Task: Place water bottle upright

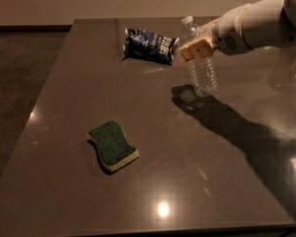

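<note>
Tilted water bottle [204, 75] in claw [197, 49]

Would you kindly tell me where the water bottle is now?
In the camera view, the water bottle is almost upright over the far part of the table, held near its neck by the gripper, just right of the dark blue snack bag.

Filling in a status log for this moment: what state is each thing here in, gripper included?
water bottle: capped, nearly upright, cap up, held; whether its base touches the table is unclear.
gripper: over the table's far side, shut on the bottle's upper part.
snack bag: crumpled, lying flat.
sponge: lying flat, green side up.
</note>
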